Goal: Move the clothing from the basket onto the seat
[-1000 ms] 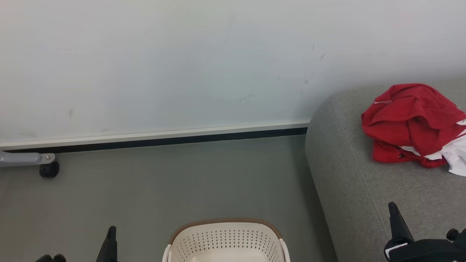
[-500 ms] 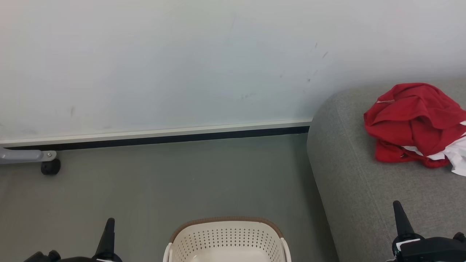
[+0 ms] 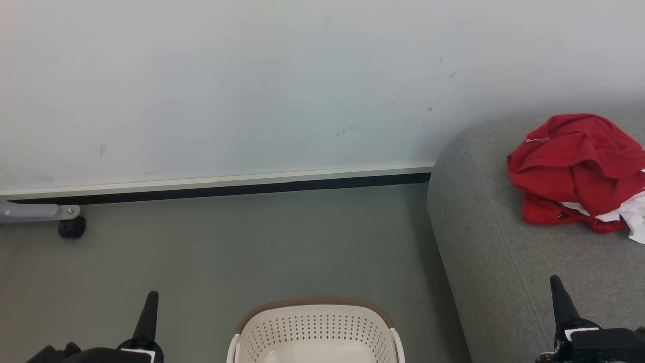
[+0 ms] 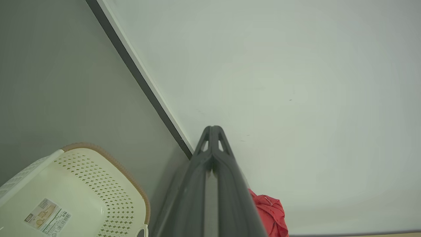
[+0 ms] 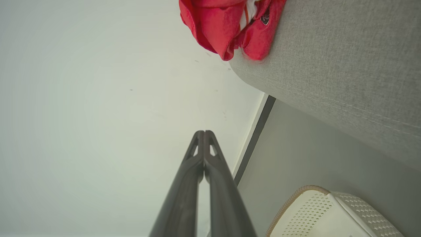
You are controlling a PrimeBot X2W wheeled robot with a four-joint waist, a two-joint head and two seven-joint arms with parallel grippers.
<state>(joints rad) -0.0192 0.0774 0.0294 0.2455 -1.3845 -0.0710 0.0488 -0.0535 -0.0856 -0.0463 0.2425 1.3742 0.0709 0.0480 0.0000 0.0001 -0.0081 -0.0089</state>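
Since 1.0 s ago: the whole head view has drifted slightly, so the camera moved. Against that drift the left end effector (image 3: 150,302) now reaches higher in the lower left corner. The right end effector (image 3: 558,292) sits a little further right. The clothing, basket and seat keep the same positions relative to each other.

Left end effector: fingers pressed together and holding nothing, confirmed in the left wrist view (image 4: 213,131). It is over the floor (image 3: 252,242), left of the basket (image 3: 315,325) and apart from it.

Right end effector: fingers likewise closed tip to tip on nothing, seen in the right wrist view (image 5: 204,135). In the head view it is at the lower right, in front of the seat (image 3: 494,252).

Clothing (image 3: 574,166): a crumpled red heap with white trim at its lower right. It lies on top of the seat near the rounded end, well apart from both end effectors. It runs off the right edge of the head view.

Basket: on the floor at bottom centre, just left of the seat, brown rim towards the wall (image 3: 252,75). Left wrist view shows a printed label (image 4: 47,215) on its cream base.

Background: dark skirting strip (image 3: 227,189) at the foot of the wall, and a black castor (image 3: 72,227) under a grey bar at far left.
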